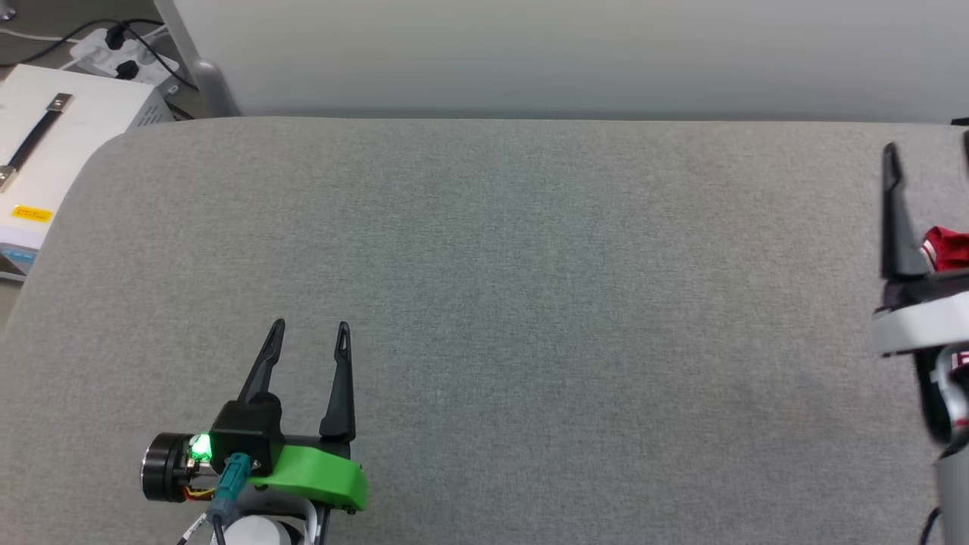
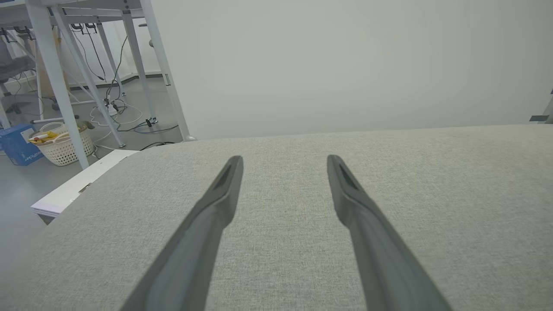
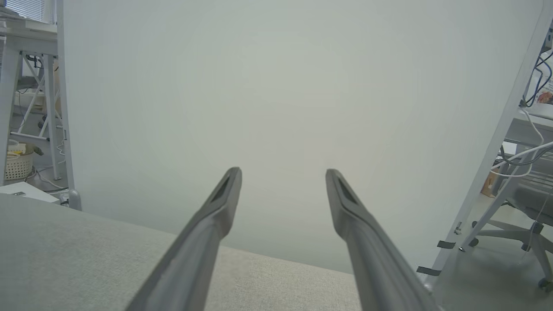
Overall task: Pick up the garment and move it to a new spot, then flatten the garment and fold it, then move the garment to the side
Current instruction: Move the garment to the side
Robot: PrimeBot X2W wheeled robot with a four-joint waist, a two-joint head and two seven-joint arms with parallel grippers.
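The grey cloth-covered table [image 1: 530,303] lies bare across its whole middle, and the garment [image 1: 946,248] shows as a small bunch of red fabric with a white trim at the table's far right edge, cut off by the frame. The right gripper [image 1: 929,144] hangs at that same right edge, above or just beside the red fabric; it is well clear of the cloth. The right wrist view shows this gripper [image 3: 283,172] with its jaws spread wide and nothing between them, pointing past the table's far edge toward the white partition [image 3: 281,86]. The left gripper [image 1: 311,327] hovers over the table's near left part, well apart from the garment, and in its own wrist view [image 2: 284,159] it is equally wide and empty. As for progress, too little of the shirt shows to say whether it is folded. It may already sit at the side with everything done, or it may be waiting for the first pick-up, with the moving, flattening and folding all left. Either way, neither arm is carrying it.
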